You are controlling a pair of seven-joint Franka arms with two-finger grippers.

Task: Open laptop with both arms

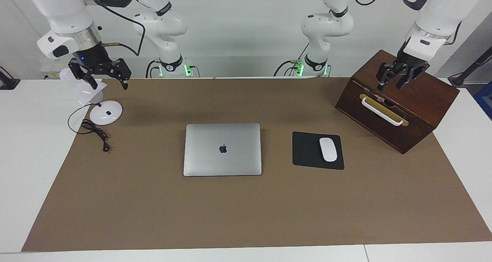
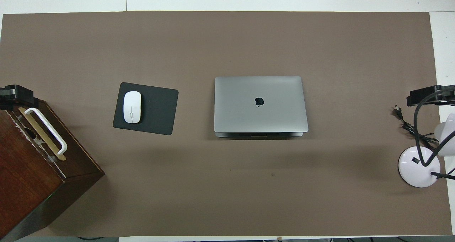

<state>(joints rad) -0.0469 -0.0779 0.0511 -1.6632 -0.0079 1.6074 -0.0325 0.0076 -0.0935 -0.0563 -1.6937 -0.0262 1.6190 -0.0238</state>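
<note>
The silver-grey laptop (image 1: 222,149) lies shut and flat in the middle of the brown mat, apple logo up; it also shows in the overhead view (image 2: 260,103). My right gripper (image 1: 109,85) hangs open in the air at the right arm's end of the table, over the mat's corner beside the white lamp; its tip shows in the overhead view (image 2: 428,95). My left gripper (image 1: 389,85) hangs open over the wooden box at the left arm's end, seen in the overhead view (image 2: 17,94) too. Both grippers are empty and well apart from the laptop.
A black mouse pad (image 1: 317,150) with a white mouse (image 1: 328,149) lies beside the laptop toward the left arm's end. A dark wooden box (image 1: 399,104) with a white handle stands there. A white desk lamp (image 1: 105,112) and its black cable (image 1: 96,133) sit at the right arm's end.
</note>
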